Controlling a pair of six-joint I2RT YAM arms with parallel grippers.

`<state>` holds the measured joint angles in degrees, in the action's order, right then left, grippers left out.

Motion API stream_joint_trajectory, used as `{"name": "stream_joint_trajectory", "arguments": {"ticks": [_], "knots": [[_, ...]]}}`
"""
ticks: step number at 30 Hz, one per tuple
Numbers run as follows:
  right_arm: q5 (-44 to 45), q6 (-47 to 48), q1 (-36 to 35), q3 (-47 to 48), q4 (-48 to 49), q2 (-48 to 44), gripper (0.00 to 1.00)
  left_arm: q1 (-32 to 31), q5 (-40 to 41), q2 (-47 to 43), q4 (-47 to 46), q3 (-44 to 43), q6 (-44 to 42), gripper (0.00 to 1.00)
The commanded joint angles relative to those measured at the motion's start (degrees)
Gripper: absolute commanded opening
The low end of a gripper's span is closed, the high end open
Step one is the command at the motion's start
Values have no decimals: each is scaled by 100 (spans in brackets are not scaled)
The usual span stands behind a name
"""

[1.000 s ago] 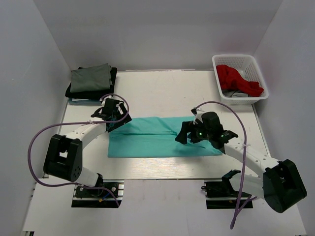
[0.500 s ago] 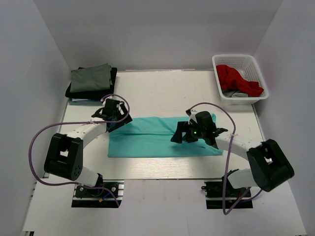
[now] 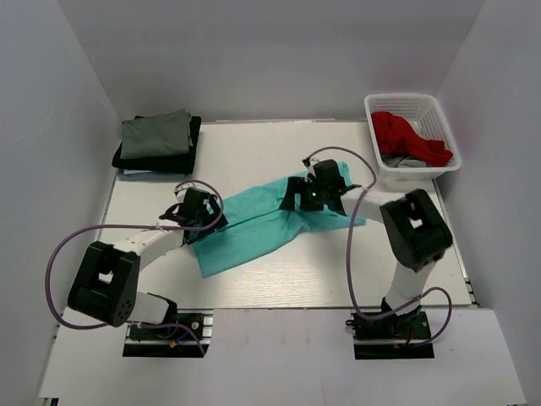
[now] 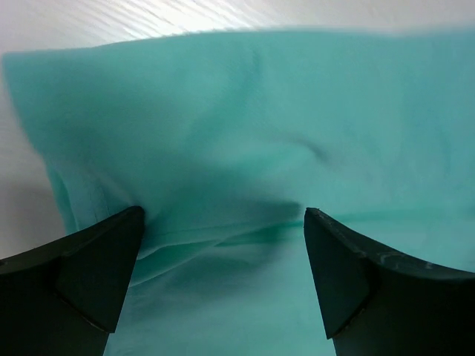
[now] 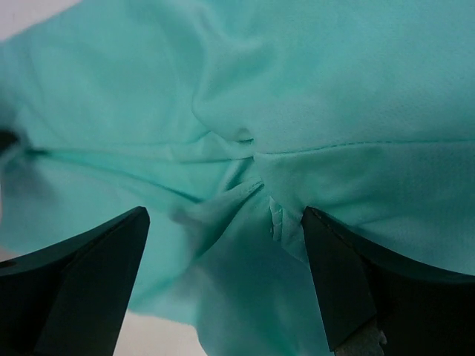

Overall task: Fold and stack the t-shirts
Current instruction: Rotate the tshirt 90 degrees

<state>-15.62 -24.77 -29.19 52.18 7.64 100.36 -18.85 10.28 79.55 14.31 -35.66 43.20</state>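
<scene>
On the tabletop [image 3: 279, 152], the teal t-shirt [image 3: 254, 230] is no longer laid as a flat band across the middle. Its right end has been dragged far and leftward, so it is left slanting from near left to far right, rumpled. The fold still holds, but smoothing will probably be needed. The right hand [image 3: 309, 193] and left hand [image 3: 197, 211] are each spread wide over bunched cloth, with nothing clamped.
</scene>
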Motion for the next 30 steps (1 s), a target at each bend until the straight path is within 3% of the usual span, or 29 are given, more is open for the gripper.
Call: {"name": "stream_joint_trajectory", "arguments": {"ticks": [1, 4, 5, 8, 12, 14, 17, 22, 23, 30], "knots": [[193, 394, 80, 1123, -457, 1051, 90, -713, -1421, 421, 1529, 534, 557, 100], [-274, 518, 98, 2162, -394, 1973, 90, -1224, -1959, 483, 1873, 534, 830, 100], [-371, 561, 106, 3104, -752, 2162, 90, -1548, -2091, 552, 2161, 534, 952, 100], [-583, 999, 45, 4137, -1315, 2866, 90, -2129, -2609, 641, 2437, 586, 1111, 100], [-821, 2071, 45, 4765, -2046, 3280, 90, -2956, -3347, 588, 2506, 113, 1016, 100], [-285, 2748, 106, 4828, -2293, 3071, 90, -3264, -3349, 649, 2621, -403, 831, 100], [362, 3067, 177, 4863, -2346, 2606, 90, -3686, -2902, 1062, 2841, -941, 445, 100], [95, 3005, 194, 4951, -2320, 1963, 90, -3889, -1690, 1388, 3104, -1916, 233, 100], [-28, 2840, 168, 4898, -2276, 1874, 90, -3889, -1313, 1257, 3183, -2040, 233, 100], [-381, 1803, 168, 3888, -1907, 769, 90, -3889, -678, -95, 3157, -2156, 443, 100]]}}
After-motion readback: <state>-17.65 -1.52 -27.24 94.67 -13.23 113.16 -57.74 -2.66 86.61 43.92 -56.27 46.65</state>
